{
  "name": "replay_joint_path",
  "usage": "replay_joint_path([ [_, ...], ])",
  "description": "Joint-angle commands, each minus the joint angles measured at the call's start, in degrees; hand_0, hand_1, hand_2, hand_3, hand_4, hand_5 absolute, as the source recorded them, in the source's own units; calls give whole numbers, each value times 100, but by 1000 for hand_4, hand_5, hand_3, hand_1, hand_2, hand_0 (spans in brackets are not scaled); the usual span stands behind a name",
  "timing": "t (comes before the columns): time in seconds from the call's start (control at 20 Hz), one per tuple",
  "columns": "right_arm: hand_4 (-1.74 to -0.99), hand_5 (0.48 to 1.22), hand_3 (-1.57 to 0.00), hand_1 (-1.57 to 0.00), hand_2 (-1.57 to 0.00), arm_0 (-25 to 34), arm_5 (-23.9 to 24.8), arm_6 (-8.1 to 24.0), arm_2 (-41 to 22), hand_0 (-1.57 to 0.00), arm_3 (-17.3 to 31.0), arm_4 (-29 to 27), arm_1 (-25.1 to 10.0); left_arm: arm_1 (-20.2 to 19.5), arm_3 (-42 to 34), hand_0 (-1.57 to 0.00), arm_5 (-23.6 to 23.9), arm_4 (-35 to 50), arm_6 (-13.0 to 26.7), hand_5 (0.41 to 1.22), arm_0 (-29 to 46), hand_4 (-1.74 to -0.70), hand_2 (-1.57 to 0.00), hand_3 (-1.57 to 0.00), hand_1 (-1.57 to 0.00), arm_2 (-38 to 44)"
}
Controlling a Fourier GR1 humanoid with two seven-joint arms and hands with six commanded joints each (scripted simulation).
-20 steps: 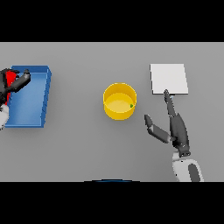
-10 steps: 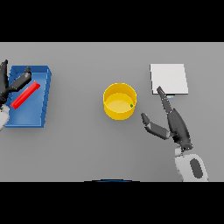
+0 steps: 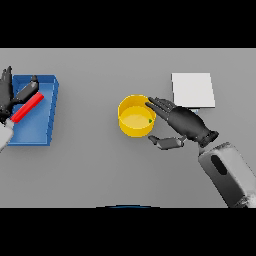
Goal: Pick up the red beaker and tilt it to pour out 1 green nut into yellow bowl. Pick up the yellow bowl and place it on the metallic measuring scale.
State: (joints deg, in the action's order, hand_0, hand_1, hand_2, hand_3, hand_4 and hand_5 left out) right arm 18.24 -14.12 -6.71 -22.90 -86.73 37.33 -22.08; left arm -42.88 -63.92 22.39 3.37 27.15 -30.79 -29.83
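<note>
since the earlier frame the right hand (image 3: 182, 121) has been swung from beside the metallic measuring scale (image 3: 193, 90) to the yellow bowl (image 3: 135, 116), fingers spread wide for grasping; one green nut (image 3: 150, 120) is inside. the red beaker (image 3: 27, 108) lies in the blue tray (image 3: 49, 116), released by the open-fingered left hand (image 3: 11, 95).

Yellow bowl (image 3: 135, 120) upright, red beaker (image 3: 27, 108) flat

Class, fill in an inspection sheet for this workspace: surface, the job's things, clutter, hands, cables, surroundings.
Surface: grey table.
Job's things: red beaker lying in the blue tray; yellow bowl with one green nut inside; metallic measuring scale right of the bowl, nothing on it.
Clutter: nothing seen.
Hands: left hand open over the tray beside the beaker; right hand open, fingers reaching the bowl's rim.
Cables: nothing seen.
Surroundings: nothing seen.
</note>
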Motion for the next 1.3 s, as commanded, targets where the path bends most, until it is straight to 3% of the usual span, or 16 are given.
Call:
replay_joint_path([
  [0.0, -1217, 676, 1, 1, 1, 223, -138, -93, -134, 1, 67, 160, -139, -59, -27, -5, -25, -11, 22, 693, 20, -738, -4, -4, -4, -7],
  [0.25, -1218, 707, 1, 1, 1, 1139, -506, -393, -856, 1, 772, 908, -325, -127, -84, -1, -38, 9, 55, 704, 66, -745, -1, 0, -1, -2],
  [0.4, -1215, 717, 1, 1, 1, 1401, -702, -491, -1157, 1, 1093, 1098, -226, -154, -115, 0, -34, 42, 36, 707, 83, -746, 0, 0, 0, 28],
  [0.7, -1245, 730, 1, 1, 1, 1890, -1117, -479, -1506, 1, 1605, 1214, 103, -160, -105, 1, -29, 16, -22, 699, 97, -739, 1, 1, 1, 4],
  [0.95, -1259, 734, 1, 1, 1, 2251, -1097, -507, -1691, 1, 2176, 1404, 267, -223, -141, 1, -22, 62, -43, 697, 147, -744, 1, 1, 1, 56],
  [1.25, -1282, 749, -28, 1, -3, 2430, -1466, -473, -1729, 1, 2450, 1325, 363, -271, -55, 1, -97, 89, -59, 697, 119, -744, 1, 1, 1, 92],
])
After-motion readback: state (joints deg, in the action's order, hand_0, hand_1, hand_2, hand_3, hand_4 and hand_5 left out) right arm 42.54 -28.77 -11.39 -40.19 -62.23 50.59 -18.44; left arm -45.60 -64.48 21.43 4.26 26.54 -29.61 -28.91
